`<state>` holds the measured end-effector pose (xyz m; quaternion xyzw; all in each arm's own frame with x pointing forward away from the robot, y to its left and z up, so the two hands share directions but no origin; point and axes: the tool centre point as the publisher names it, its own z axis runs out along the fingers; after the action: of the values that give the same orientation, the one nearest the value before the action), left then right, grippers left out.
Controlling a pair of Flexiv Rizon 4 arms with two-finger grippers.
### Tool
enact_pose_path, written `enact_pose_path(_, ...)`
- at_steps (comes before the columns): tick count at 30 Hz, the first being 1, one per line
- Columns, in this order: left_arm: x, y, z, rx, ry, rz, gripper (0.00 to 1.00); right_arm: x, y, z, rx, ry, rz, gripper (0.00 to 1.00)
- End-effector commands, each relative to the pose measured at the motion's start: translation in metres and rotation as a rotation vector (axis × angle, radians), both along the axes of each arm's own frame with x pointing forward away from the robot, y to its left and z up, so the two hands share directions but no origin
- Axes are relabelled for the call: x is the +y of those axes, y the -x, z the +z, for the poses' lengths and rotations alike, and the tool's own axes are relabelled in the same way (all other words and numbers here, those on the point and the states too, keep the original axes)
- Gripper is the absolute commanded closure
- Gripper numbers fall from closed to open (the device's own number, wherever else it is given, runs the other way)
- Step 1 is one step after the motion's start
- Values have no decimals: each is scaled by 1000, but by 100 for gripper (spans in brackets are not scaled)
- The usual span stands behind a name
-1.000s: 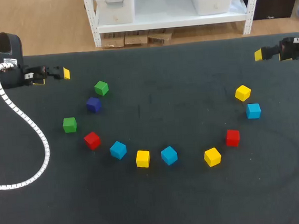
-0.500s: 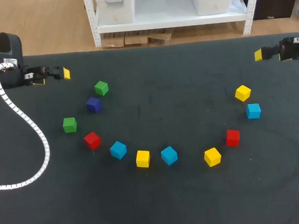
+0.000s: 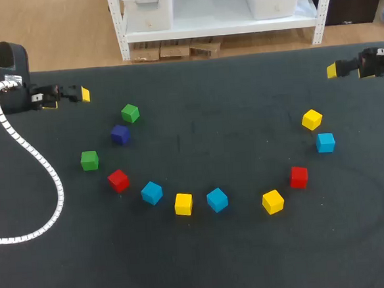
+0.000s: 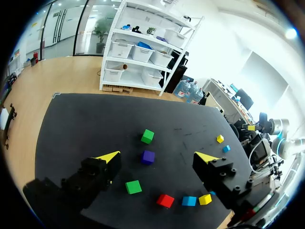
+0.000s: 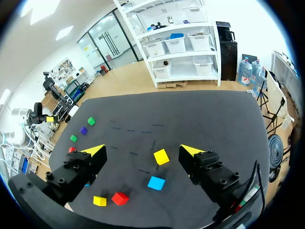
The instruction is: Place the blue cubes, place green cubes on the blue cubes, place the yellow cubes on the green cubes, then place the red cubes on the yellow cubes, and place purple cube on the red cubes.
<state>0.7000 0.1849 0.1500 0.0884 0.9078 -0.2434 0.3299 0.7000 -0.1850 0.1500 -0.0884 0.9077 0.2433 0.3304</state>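
black table (image 3: pixel 207 268), purple cube (image 3: pixel 119 134); red cube (image 3: pixel 118 180), green cube (image 3: pixel 130 113), yellow cube (image 3: pixel 183 203)

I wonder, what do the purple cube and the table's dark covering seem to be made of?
The purple cube looks like painted wood or hard plastic, I cannot tell which: crisp edges, flat matte faces, even colour. The table covering looks like dark matte cloth or rubber mat: no glare, faint scuff marks.

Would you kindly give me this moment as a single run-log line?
phase: nothing stacked yet | left claw: open, empty | right claw: open, empty | blue cubes: three, all apart, unstacked
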Motion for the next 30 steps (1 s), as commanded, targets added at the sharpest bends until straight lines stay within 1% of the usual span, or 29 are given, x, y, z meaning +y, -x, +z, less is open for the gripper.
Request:
enact_pose_path(1,0,0,0,0,0,0,0,0,0,0,0,0,0,0)
enact_pose_path(9,0,0,0,0,0,0,0,5,3,9,-15,-6,32,0)
enact_pose_path(16,0,0,0,0,0,0,0,5,8,32,-43,9,63,0)
enact_pose_path(21,0,0,0,0,0,0,0,2,12,51,-74,58,79,0)
enact_pose_path(24,0,0,0,0,0,0,0,0,13,62,-91,108,106,0)
enact_pose_path(30,0,0,0,0,0,0,0,-9,13,83,-95,212,161,0)
